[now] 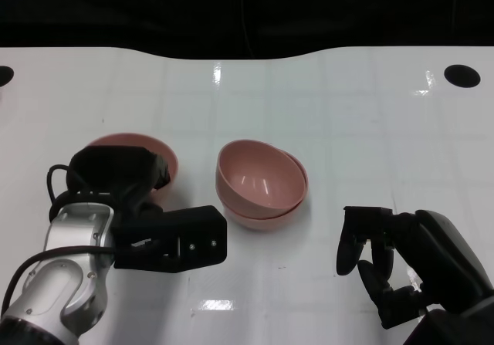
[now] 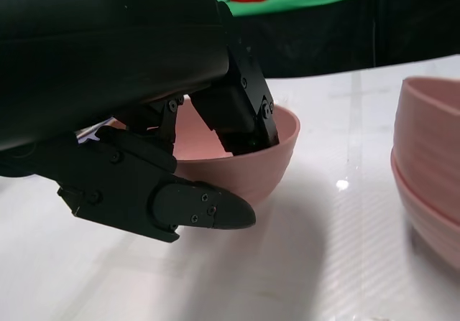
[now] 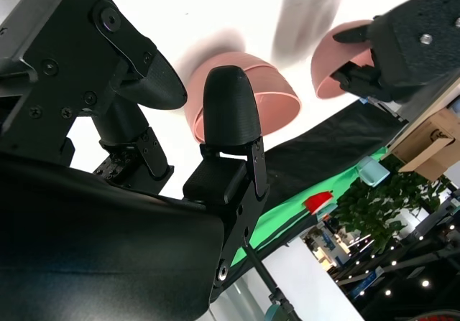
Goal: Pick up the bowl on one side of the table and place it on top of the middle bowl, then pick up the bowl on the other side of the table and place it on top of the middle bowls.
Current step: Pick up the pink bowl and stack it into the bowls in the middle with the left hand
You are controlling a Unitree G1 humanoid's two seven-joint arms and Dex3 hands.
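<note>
- Stage one reads as complete: two pink bowls sit nested at the table centre, the upper bowl (image 1: 260, 177) tilted inside the lower middle bowl (image 1: 258, 212).
- Stage two is in progress: the remaining pink side bowl (image 1: 135, 148) rests on the table at the robot's left, well apart from the stack.
- The left hand (image 1: 127, 187) is at that side bowl. In the left wrist view, fingers (image 2: 241, 116) reach over the rim into the bowl (image 2: 277, 145) while another lies outside the wall; the pinch is still closing.
- The right hand (image 1: 386, 264) is near the stack on its right, fingers curled loosely apart, holding nothing.
- Remaining, by judgement: secure the side bowl, lift it, carry it to the centre, and seat it on the stack.
- Surface: a glossy white table (image 1: 363, 129) with faint grid lines, light reflections, and dark round holes near its far corners.
- Room: black drape behind the table; the wrist views show green flooring, a red object, foliage, and ceiling lights.
</note>
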